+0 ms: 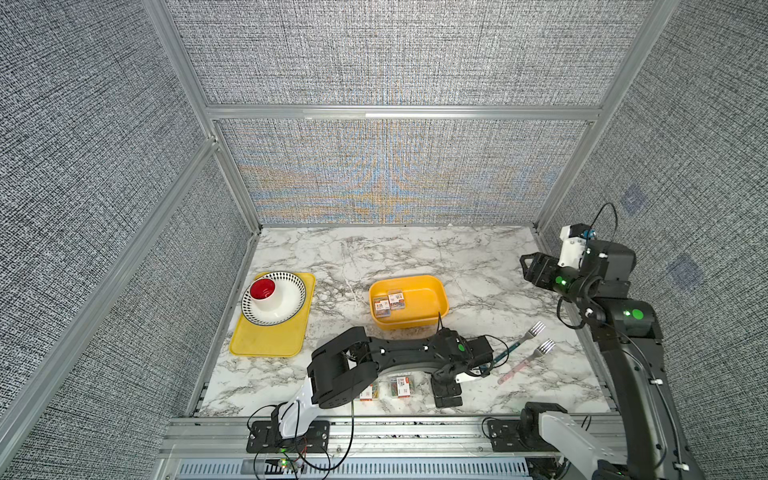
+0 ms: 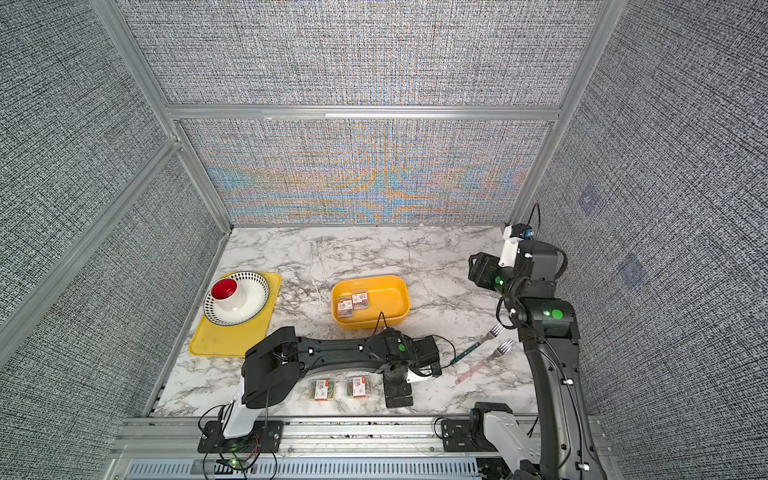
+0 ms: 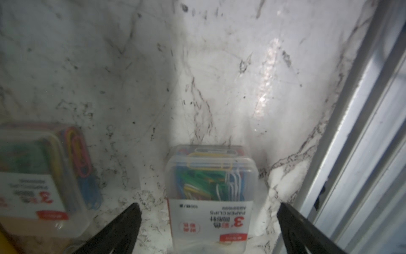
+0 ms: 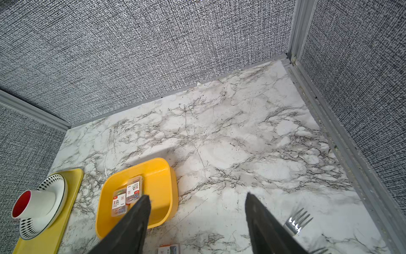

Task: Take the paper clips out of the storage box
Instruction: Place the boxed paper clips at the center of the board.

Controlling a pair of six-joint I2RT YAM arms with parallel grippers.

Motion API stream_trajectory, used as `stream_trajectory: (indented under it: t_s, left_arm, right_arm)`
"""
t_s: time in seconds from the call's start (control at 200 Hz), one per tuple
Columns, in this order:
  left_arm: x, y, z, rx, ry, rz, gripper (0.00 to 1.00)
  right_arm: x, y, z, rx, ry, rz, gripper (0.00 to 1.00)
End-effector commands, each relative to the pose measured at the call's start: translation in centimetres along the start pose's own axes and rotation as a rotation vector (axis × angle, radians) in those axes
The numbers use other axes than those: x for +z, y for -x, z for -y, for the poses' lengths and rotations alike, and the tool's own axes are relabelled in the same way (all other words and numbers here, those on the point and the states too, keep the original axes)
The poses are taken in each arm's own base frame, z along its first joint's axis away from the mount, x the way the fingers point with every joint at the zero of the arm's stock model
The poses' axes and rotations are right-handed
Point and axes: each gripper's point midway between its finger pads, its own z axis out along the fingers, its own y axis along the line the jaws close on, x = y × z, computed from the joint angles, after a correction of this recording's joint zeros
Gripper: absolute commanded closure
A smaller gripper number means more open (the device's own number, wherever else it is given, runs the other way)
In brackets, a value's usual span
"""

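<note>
Paper-clip case [image 3: 212, 187] between spread jaws of left end effector [image 3: 208, 205], untouched | right end effector [image 4: 197, 195] spread, empty

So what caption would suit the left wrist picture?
Open left gripper flanking a paper clip case on the marble table, another case nearby.

Grey woven walls [image 1: 395, 50] in aluminium frame [image 1: 399, 113] surround marble tabletop [image 1: 374, 249].

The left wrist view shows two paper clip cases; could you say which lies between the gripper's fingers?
The green-and-yellow-clip case, nearest the metal rail; the blurred case with pink clips lies outside the left gripper.
</note>
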Motion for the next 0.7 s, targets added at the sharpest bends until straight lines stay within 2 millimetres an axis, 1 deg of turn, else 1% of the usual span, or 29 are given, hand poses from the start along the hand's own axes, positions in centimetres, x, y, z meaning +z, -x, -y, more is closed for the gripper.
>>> stream_trajectory:
  t_s: [0.0, 0.195, 0.29, 0.335, 0.345, 0.355, 0.435, 0.551, 0.626, 0.691]
  left_arm:
    - [-1.1, 0.2, -0.2, 0.012, 0.013, 0.017, 0.00]
    - [-2.9, 0.6, -0.4, 0.020, 0.035, 0.051, 0.00]
    - [-4.5, 0.8, -0.9, 0.020, 0.067, 0.083, 0.00]
    - [-4.7, 0.6, -1.2, 0.021, 0.088, 0.077, 0.00]
    - [-5.6, 0.7, -1.3, 0.020, 0.097, 0.096, 0.00]
    - [-6.0, 0.8, -1.4, 0.018, 0.104, 0.104, 0.00]
    - [-8.0, 0.6, -2.7, 0.001, 0.182, 0.122, 0.00]
    - [-11.5, -0.1, -5.7, -0.054, 0.350, 0.146, 0.00]
    - [-14.5, -1.5, -9.3, -0.182, 0.505, 0.156, 0.00]
    - [-17.2, -3.2, -12.0, -0.329, 0.567, 0.196, 0.00]
  right_arm:
    - [-0.1, 0.5, -0.1, -0.004, 0.005, 0.021, 0.29]
    - [-0.1, 0.5, -0.2, -0.004, 0.007, 0.020, 0.29]
    - [-0.1, 0.5, -0.1, -0.003, 0.006, 0.019, 0.29]
    - [-0.2, 0.6, -0.2, -0.004, 0.008, 0.022, 0.29]
    - [-0.2, 0.6, -0.2, -0.003, 0.007, 0.021, 0.29]
    - [-0.2, 0.6, -0.2, -0.004, 0.008, 0.022, 0.29]
    - [-0.3, 0.7, -0.3, -0.003, 0.011, 0.025, 0.29]
    - [-0.4, 0.9, -0.5, -0.002, 0.018, 0.029, 0.29]
    - [-0.4, 1.1, -0.5, 0.000, 0.021, 0.033, 0.29]
    - [-0.5, 1.3, -0.6, 0.003, 0.025, 0.038, 0.29]
